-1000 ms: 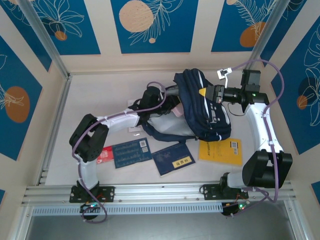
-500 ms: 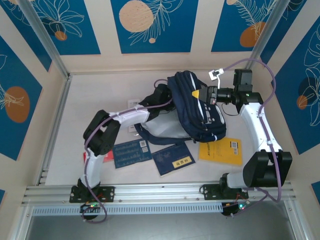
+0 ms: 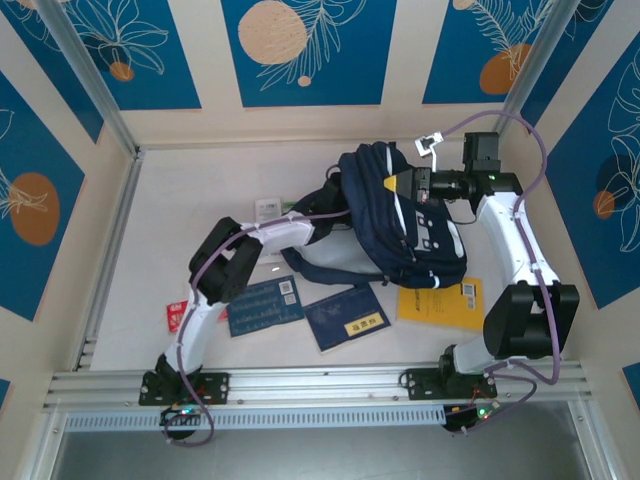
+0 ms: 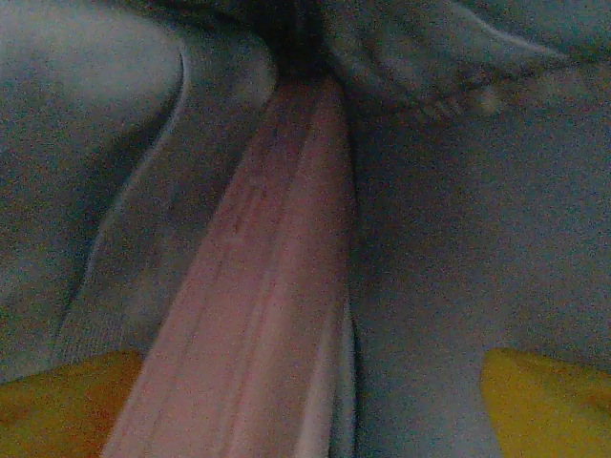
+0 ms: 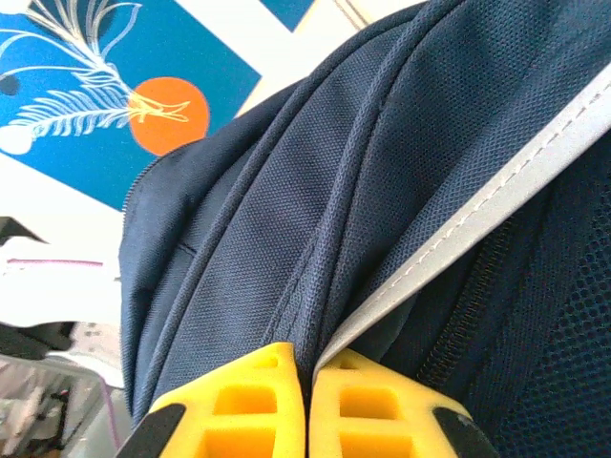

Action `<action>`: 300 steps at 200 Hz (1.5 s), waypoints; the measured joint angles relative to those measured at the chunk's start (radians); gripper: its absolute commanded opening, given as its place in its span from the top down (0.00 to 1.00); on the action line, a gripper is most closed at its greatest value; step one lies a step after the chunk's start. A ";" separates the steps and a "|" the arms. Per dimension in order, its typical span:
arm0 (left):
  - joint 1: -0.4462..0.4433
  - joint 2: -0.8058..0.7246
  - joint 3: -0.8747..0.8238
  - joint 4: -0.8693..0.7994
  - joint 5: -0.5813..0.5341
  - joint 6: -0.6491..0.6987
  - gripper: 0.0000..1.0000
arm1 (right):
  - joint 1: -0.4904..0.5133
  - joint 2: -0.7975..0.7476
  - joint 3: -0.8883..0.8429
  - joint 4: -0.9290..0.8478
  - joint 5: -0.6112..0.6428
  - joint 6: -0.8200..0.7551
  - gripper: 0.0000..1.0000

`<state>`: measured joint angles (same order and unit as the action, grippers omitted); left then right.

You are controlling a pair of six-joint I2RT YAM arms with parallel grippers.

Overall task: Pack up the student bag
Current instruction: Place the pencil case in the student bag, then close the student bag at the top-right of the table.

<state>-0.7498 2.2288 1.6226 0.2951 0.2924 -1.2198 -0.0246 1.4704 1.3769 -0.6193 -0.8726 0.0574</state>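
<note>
student bag [image 3: 405, 215]: I see it on the table, yellow book [image 3: 440, 302] just beside its near edge.
right gripper [image 5: 310, 401]: pads clamped on the bag's top seam.
left gripper [image 4: 301, 410]: inside the bag, fingers apart, pink flat item [image 4: 258, 286] between them.

You've got a navy student bag [image 3: 400, 215] with pale grey stripes, a yellow right tool [image 5: 308, 382], a yellow book [image 3: 445, 300], and a blue booklet [image 3: 264, 306].
</note>
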 measured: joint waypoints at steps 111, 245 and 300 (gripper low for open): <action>0.175 -0.533 -0.334 -0.298 0.001 0.139 0.06 | 0.133 0.027 0.158 -0.139 0.695 -0.475 1.00; 0.196 -0.927 -0.505 -0.830 -0.107 0.419 0.05 | 0.208 0.227 0.027 0.111 1.058 -0.489 0.56; 0.196 -1.025 -0.565 -0.990 -0.118 0.517 0.05 | 0.350 0.005 -0.114 0.201 1.068 -0.394 0.54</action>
<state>-0.5537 1.2037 1.0576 -0.6945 0.1745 -0.7033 0.3252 1.4750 1.2625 -0.4187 0.1955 -0.3367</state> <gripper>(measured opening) 0.952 0.482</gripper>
